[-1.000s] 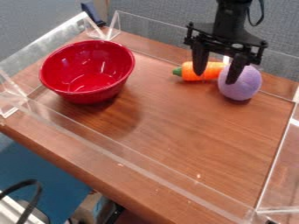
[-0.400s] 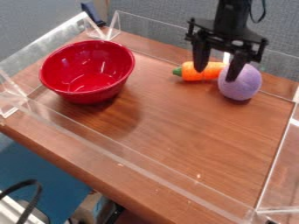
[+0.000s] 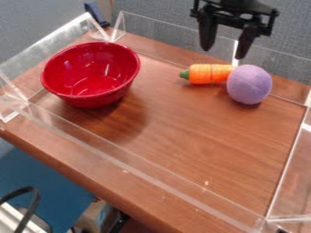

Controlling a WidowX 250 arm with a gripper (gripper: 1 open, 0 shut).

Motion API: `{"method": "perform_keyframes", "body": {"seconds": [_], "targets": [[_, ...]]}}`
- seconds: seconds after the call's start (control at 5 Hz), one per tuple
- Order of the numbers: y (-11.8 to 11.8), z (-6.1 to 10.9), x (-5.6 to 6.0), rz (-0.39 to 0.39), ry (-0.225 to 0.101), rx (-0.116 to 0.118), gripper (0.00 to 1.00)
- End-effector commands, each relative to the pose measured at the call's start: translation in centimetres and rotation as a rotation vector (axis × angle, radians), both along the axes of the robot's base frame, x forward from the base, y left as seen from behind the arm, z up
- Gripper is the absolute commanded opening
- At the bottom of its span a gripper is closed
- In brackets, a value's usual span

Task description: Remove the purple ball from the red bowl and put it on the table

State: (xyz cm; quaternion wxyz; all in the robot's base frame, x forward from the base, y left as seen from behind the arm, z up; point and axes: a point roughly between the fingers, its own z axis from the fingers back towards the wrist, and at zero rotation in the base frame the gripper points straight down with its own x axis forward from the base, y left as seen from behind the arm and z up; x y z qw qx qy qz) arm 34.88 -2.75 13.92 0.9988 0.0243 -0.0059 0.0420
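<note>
Reddish-brown polished wood forms the table (image 3: 183, 127), edged all round by low clear acrylic walls (image 3: 158, 173). Near its far right edge rests the soft matte lavender-purple ball (image 3: 249, 85), sitting directly on the wood. Just beside it, toward the left, lies an orange carrot toy with a green end (image 3: 208, 74). At the far left corner sits the large glossy red plastic bowl (image 3: 90, 74), well apart from the ball. Above the far edge hangs the black tool (image 3: 234, 34), fingers spread, holding nothing.
</note>
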Motion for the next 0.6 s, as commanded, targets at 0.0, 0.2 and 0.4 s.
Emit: {"method": "perform_keyframes", "body": {"seconds": [0.0,0.2,0.4], "targets": [[2.8,1.2,0.3,0.058,-0.052,-0.003,1.0],[3.1,2.0,0.1,0.127,-0.051,-0.001,1.0],[3.0,2.6,0.0,0.194,-0.047,0.0,1.0]]}}
